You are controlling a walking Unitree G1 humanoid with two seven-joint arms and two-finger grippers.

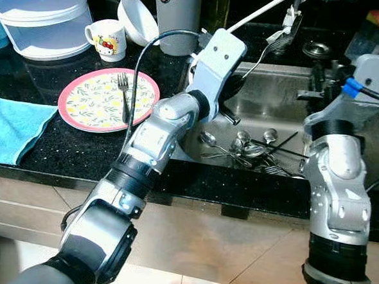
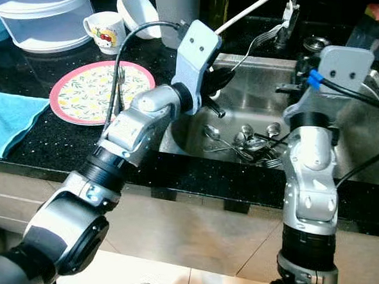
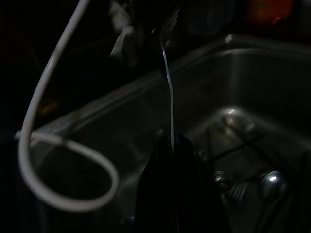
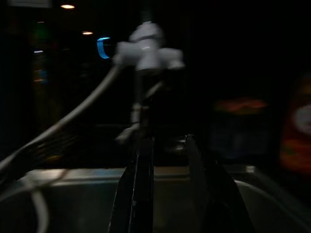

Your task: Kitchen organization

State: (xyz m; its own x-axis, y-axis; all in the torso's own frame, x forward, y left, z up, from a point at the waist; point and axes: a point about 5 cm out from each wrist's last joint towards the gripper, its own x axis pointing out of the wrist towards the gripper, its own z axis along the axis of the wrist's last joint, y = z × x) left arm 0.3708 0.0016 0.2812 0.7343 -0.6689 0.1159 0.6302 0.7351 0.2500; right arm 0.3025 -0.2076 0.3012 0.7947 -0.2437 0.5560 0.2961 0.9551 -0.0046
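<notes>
Over the sink (image 1: 289, 96), left gripper (image 3: 172, 145) pinches a fork (image 3: 167, 73) (no readable labels).

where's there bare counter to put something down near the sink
Bare black counter lies in front of the floral plate, between the blue towel and the sink. The sink floor is crowded with cutlery; the left end effector holds a fork above it.

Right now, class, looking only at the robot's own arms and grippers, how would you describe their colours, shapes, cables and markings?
Both arms are chunky silver-grey segments joined by black ribbed collars. The left arm carries a thin black cable looping to its flat pale wrist housing. The right arm has a blue connector with a black cable at its wrist. The left gripper and right gripper have long black fingers.
</notes>
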